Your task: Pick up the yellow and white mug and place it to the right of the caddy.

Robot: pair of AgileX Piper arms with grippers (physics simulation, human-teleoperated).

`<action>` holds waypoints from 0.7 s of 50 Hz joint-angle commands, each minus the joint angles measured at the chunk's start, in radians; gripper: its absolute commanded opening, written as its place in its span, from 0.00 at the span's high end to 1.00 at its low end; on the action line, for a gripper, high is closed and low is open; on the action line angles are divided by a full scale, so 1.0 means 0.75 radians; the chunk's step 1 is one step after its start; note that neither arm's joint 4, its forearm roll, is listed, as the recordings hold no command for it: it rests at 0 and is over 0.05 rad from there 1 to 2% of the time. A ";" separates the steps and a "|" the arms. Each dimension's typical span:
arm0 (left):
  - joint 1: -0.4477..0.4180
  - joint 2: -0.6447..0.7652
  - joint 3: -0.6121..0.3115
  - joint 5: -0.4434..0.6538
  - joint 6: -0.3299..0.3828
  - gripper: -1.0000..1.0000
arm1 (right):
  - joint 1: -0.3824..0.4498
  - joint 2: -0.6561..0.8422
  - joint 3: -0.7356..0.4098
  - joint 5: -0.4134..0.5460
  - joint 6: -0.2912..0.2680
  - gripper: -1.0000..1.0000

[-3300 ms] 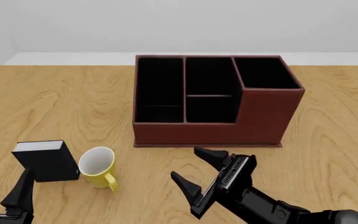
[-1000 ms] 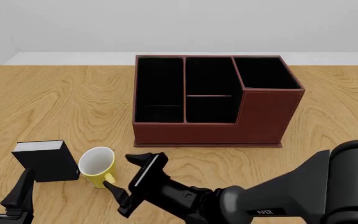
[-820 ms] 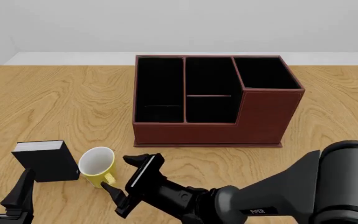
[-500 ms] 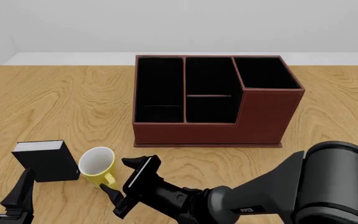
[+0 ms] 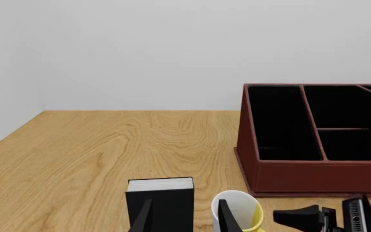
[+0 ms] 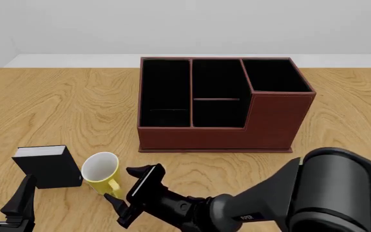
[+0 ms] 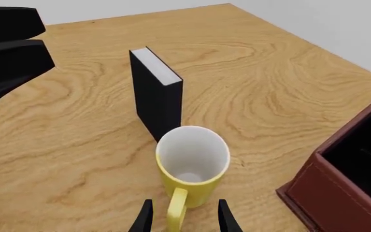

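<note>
The yellow and white mug (image 6: 101, 171) stands upright near the table's front left, its handle (image 6: 115, 187) pointing toward me. My right gripper (image 6: 120, 184) is open at table height, with one finger on each side of that handle. The right wrist view looks into the mug (image 7: 192, 163), whose handle (image 7: 176, 209) lies between the fingertips (image 7: 145, 216). The reddish-brown caddy (image 6: 218, 104) stands in the middle of the table, taller section at its right. My left gripper (image 6: 4, 191) is open at the front left corner, holding nothing. In the left wrist view the mug (image 5: 240, 205) stands beyond it.
A small black book (image 6: 48, 166) stands upright just left of the mug, almost touching it, also seen as the book (image 7: 157, 92) and the book (image 5: 160, 198). The right arm's dark body (image 6: 314, 193) fills the front right. Bare wood (image 6: 347, 121) lies right of the caddy.
The right gripper has swung from the front middle leftward to the mug, then crept a little closer around its handle. Mug, book, caddy and left arm have not moved.
</note>
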 commanded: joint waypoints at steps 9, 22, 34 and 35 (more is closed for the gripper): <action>0.000 0.000 0.000 0.000 0.000 0.00 | 0.004 0.041 -0.028 0.002 0.006 0.00; 0.000 0.000 0.000 0.000 0.000 0.00 | -0.002 0.039 -0.026 0.004 0.007 0.00; 0.000 0.000 0.000 0.000 0.000 0.00 | -0.003 0.036 -0.016 -0.004 0.007 1.00; 0.000 0.000 0.000 0.000 0.000 0.00 | -0.003 0.036 -0.016 -0.003 0.008 1.00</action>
